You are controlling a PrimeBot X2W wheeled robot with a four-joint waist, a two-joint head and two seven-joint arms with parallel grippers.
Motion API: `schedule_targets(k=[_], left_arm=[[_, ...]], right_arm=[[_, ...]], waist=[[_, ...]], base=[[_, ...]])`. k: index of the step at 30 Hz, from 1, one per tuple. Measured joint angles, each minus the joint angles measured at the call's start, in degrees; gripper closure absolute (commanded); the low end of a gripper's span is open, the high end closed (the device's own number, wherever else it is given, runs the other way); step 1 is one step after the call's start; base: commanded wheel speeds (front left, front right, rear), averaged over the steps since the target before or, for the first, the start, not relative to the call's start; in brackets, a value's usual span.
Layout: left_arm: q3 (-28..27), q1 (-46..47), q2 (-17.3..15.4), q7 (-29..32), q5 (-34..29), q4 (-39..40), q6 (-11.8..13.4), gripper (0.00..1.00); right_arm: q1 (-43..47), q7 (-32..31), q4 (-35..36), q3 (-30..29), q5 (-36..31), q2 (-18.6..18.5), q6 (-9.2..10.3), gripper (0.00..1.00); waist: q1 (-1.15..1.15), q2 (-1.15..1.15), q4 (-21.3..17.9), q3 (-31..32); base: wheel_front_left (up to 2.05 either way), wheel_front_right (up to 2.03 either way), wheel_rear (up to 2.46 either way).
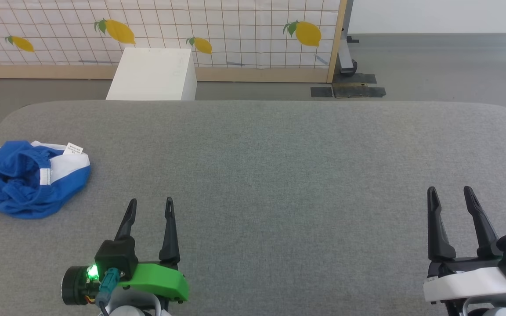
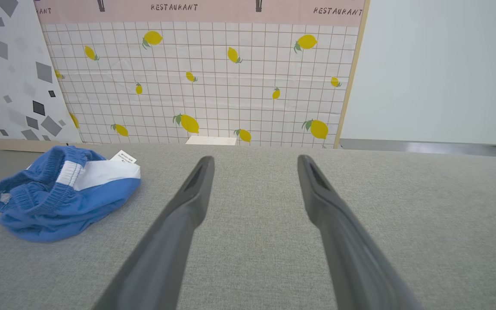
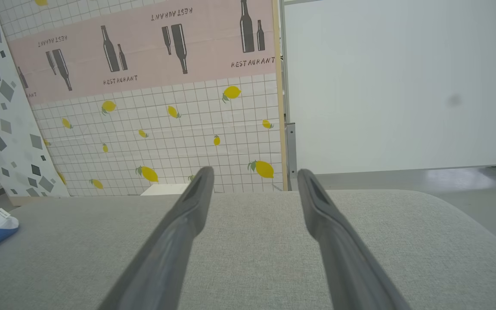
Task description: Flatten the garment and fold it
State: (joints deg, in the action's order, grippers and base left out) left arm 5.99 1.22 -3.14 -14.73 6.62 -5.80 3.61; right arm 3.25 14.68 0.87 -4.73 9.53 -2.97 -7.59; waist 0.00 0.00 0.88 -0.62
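Lying crumpled in a heap near the left end of the grey fabric-covered table (image 1: 253,145), the small bright blue soft-fabric garment (image 1: 24,184) with white stripes is showing its white tag (image 1: 74,149). Over the table's near edge, the left gripper (image 1: 151,200) and right gripper (image 1: 449,189) are hovering, fingers spread wide, holding nothing.

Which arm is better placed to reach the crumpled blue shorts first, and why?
The left. The shorts lie bunched far to the left, near the open left gripper; the open right gripper is far across.
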Motion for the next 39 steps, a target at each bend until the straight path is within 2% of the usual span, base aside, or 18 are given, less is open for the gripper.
schedule_targets(k=[20,30,39], left_arm=[[0.23,0.14,0.00,0.00,-0.05,-0.42,-0.01,0.00],[-0.91,0.37,0.08,-0.01,-0.16,-0.44,0.16,0.00],[-1.85,0.66,0.10,-0.05,-0.30,-0.35,0.71,0.00]], right_arm=[[0.33,0.00,-0.18,-0.12,-0.01,0.01,0.00,0.00],[0.35,0.03,0.00,-0.38,-0.02,0.04,0.00,0.00],[0.36,0.03,0.19,-0.60,-0.69,0.05,0.00,0.00]], waist=[[0.00,0.00,1.55,0.15],[0.00,0.00,5.92,-0.27],[0.00,0.00,12.06,-0.64]], base=[[0.00,0.00,0.00],[0.00,0.00,0.00],[0.00,0.00,0.00]])
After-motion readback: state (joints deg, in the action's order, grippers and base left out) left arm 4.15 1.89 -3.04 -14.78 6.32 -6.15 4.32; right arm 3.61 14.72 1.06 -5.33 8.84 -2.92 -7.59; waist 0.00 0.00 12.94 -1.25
